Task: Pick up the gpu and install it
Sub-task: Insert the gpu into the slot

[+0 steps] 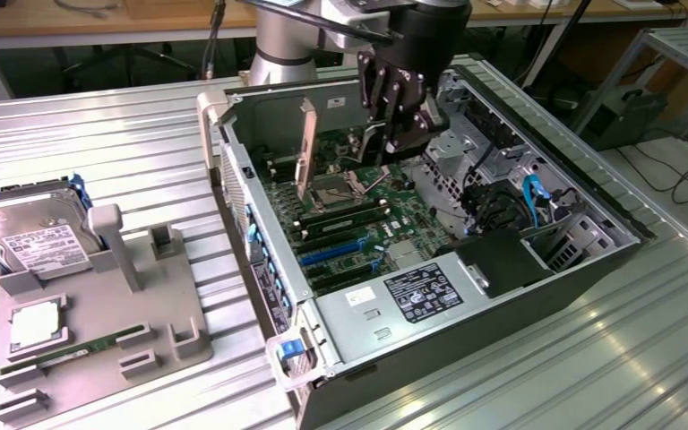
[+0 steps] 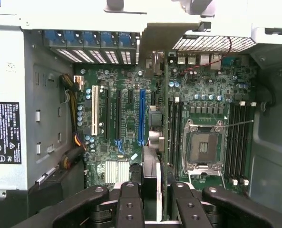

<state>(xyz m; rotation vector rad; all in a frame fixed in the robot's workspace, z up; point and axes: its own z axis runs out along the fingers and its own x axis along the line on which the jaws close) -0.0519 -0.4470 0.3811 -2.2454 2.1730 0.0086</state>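
Item: thin green-and-black gpu card with pale bracket (image 1: 309, 148), clamped edge-on in my black claw (image 2: 150, 209), upper centre of the exterior view. Status: lifted, held above the green motherboard (image 2: 131, 123) of the open grey computer case (image 1: 536, 296); not yet seated in a slot.

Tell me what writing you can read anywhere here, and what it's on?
None reads clearly.
Power supply label: print too small.
The same label in the wrist view: warning symbols and fine print, blurred.
Hard drive label: unreadable.
The gpu, held in the gripper: no text seen.

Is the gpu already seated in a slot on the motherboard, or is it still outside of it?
Still out: the gripper holds the gpu upright on its edge above the motherboard, inside the open computer case; the blue slot below is empty.
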